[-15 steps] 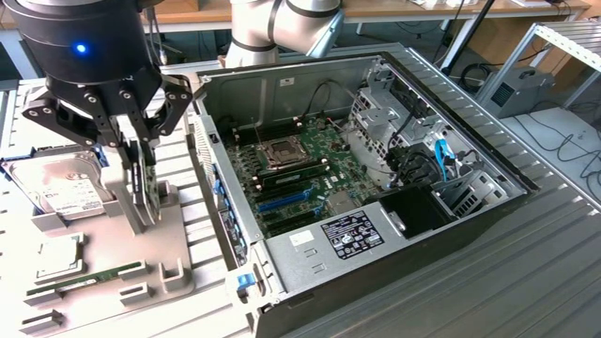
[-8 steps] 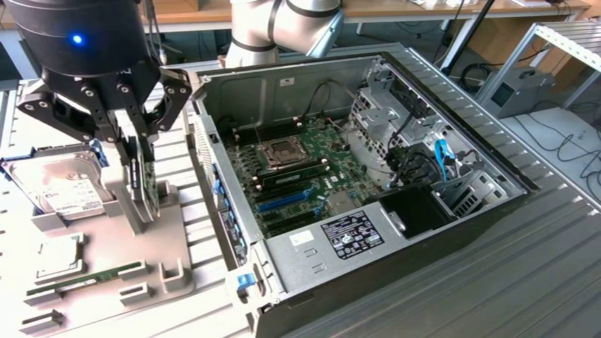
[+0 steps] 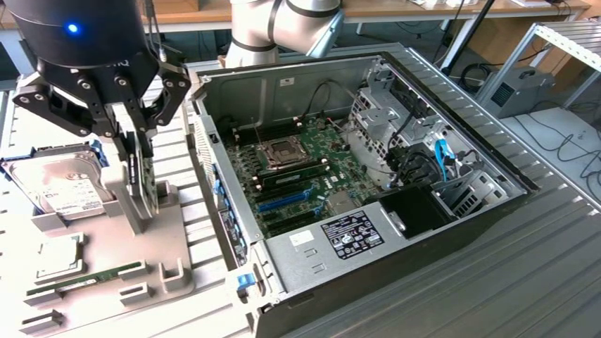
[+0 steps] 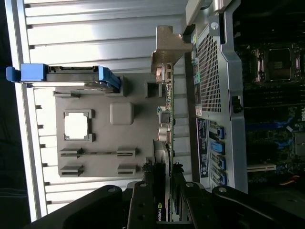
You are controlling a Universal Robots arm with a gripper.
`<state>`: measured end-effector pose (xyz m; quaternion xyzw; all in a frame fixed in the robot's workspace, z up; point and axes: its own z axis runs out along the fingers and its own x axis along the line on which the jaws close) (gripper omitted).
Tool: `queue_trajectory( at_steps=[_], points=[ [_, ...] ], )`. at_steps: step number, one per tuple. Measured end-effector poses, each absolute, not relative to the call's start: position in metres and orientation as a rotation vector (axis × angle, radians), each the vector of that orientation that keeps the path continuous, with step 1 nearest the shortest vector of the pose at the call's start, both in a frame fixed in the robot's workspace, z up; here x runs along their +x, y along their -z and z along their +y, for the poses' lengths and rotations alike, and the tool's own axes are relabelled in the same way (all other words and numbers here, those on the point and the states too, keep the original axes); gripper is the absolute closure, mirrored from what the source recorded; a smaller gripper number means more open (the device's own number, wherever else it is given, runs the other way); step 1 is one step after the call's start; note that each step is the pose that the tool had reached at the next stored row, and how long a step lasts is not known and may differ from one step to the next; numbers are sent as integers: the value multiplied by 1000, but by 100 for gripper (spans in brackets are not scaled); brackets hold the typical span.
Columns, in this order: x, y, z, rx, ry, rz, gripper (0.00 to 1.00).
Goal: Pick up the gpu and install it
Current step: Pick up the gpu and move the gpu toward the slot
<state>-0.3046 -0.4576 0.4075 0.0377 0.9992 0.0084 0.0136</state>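
The gpu (image 3: 143,191) is a thin dark card standing on edge in the grey holder (image 3: 171,262) at the exterior view's left. My gripper (image 3: 134,144) hangs over it with a finger on each side of the card's upper part, shut on it. The card's lower edge reaches the holder's slot; I cannot tell whether it has lifted off. In the wrist view the gpu (image 4: 164,129) runs edge-on away from my gripper (image 4: 162,193), ending in its silvery bracket (image 4: 167,47). The open computer case (image 3: 441,127) lies at the exterior view's right, with the motherboard (image 3: 314,158) and blue slots (image 3: 281,201) exposed.
On the holder lie a silver hard drive (image 3: 58,186), a square processor (image 3: 58,257) and a green RAM stick (image 3: 86,279). The case's perforated wall (image 4: 213,81) stands close beside the holder (image 4: 138,143). The ribbed metal table (image 3: 526,282) spreads around the case. Cables and drive cages fill the case's far side.
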Motion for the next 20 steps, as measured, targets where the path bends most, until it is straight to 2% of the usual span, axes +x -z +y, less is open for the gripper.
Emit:
queue_trajectory(
  at_steps=[20],
  points=[
    [-305, -422, -458, 117, -28, 3112, 74]
  ],
)
